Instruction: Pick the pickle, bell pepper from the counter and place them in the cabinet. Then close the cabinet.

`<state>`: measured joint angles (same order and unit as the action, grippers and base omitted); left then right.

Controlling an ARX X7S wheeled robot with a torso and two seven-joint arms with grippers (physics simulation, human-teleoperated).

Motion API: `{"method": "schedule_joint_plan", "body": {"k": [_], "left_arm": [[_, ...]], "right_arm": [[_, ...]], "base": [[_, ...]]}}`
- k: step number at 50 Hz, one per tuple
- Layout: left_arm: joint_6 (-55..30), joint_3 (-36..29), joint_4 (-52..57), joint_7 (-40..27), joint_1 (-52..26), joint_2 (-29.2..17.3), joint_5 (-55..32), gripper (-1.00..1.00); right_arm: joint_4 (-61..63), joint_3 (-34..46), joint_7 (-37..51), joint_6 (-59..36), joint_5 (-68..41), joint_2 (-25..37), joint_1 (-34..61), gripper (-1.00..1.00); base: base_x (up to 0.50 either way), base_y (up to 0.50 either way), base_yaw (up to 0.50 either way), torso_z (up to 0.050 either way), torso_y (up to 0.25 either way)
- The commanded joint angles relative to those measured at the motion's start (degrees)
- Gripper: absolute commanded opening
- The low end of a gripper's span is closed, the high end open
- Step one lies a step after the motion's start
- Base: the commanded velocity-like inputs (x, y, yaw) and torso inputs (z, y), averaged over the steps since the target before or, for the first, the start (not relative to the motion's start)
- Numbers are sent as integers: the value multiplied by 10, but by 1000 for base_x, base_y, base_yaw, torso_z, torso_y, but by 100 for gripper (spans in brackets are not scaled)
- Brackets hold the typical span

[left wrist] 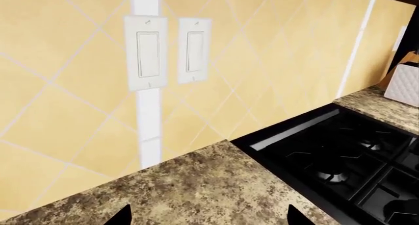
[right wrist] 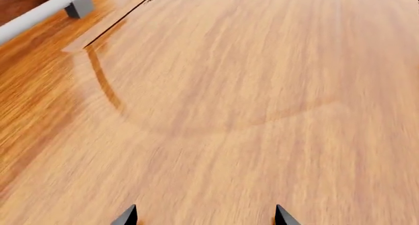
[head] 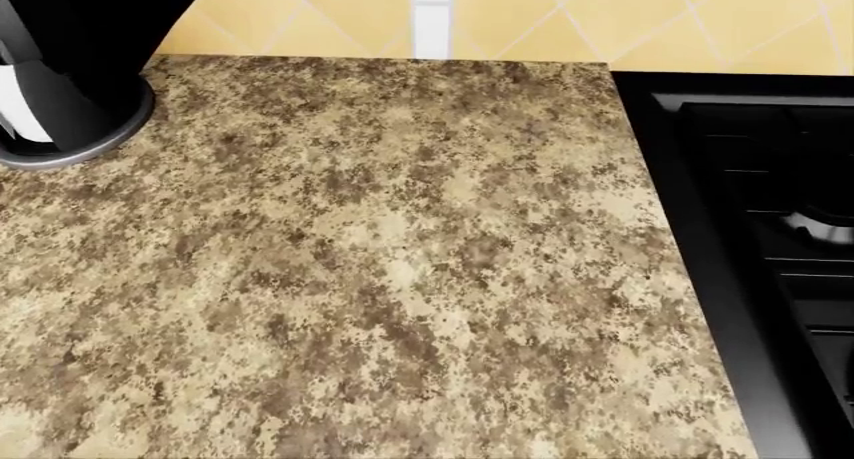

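On the granite desk (head: pixel 374 269), neither pickle nor bell pepper is showing; handling cannot be judged. Left gripper (left wrist: pixel 208 216) and right gripper (right wrist: pixel 204 216) are both hanging wide, empty.

two wall switches (left wrist: pixel 148 52), one stove (left wrist: pixel 340 161), one counter (head: pixel 374 269), one cabinet handle (right wrist: pixel 42 12).

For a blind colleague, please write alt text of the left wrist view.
Two white wall switches on a yellow tiled backsplash, above a speckled granite counter beside a black gas stove. The left gripper shows only two dark, separated fingertips.
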<state>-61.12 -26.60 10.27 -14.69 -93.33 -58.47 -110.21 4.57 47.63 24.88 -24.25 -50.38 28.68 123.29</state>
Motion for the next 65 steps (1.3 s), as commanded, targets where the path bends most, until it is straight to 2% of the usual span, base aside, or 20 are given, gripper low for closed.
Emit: {"method": "schedule_joint_plan", "body": {"k": [1,14,26,32,54,65], "left_arm": [[2,1,1,0,3,-2,-2,100],[3,1,2,1,6,-4,-3,100],[5,2,2,2,8,-6,-3,100],[5,1,-1,-1,8,-5,-10,100],[-4,-3,-3,1,-10,4,-8,100],[-7,-5,-4,2,-18,7,-6,100]], "right_arm": [[-120,80,14,-492,-189,-44,-34,100],[-154,75,18,-520,-216,-50,-38,100],[-147,155,-33,-548,-178,-54,-23,100],[-130,128,-12,-528,-189,-43,-32,100],[-6,39,71,-494,-258,33,-74,100],[20,37,72,-501,-279,52,-89,100]], "base": [[0,0,0,0,-13],[0,0,0,0,-13],[0,0,0,0,-14],[0,0,0,0,4],[1,0,0,0,246],[1,0,0,0,250]]}}
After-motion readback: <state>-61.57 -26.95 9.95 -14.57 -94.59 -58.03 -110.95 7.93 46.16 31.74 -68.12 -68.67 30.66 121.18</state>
